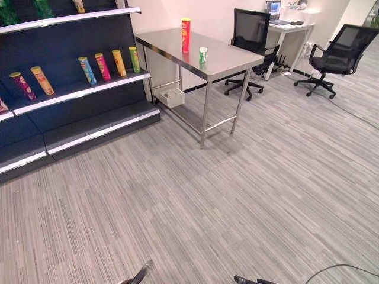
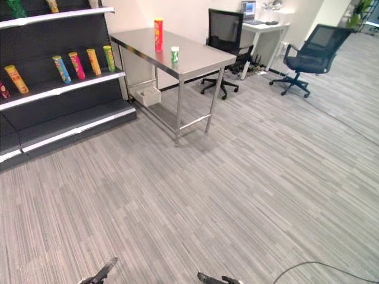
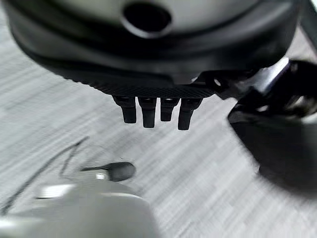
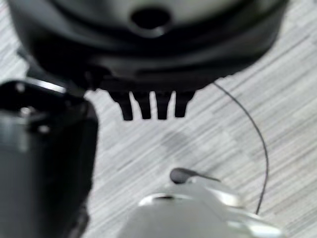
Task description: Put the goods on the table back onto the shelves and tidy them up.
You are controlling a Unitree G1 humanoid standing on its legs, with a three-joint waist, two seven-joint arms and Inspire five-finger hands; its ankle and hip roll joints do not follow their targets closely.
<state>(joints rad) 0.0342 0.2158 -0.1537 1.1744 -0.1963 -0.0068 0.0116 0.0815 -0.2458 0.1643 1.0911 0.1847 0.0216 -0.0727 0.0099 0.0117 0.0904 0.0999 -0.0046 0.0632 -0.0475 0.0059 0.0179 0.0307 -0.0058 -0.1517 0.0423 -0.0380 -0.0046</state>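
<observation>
Stock on hand, one position.

- Steel table (image 1: 231, 59), far centre. It carried two goods, both upright and standing apart: a tall red canister (image 1: 186, 35) toward the far side, and a small green-and-white can (image 1: 203, 55) nearer and to its right.
- Shelves (image 1: 89, 87), far left. The middle tier held upright canisters: maroon (image 1: 23, 85), orange (image 1: 42, 80), blue (image 1: 87, 70), pink (image 1: 102, 66), yellow (image 1: 119, 62) and green (image 1: 135, 59).
- White bin (image 1: 172, 97), on the floor under the table.
- Two black office chairs (image 1: 251, 35) (image 1: 337, 53) and a desk with laptop (image 1: 273, 9), far right.
- Left hand (image 3: 148, 113) and right hand (image 4: 146, 106): both low over the near floor, fingers straight, holding nothing.
</observation>
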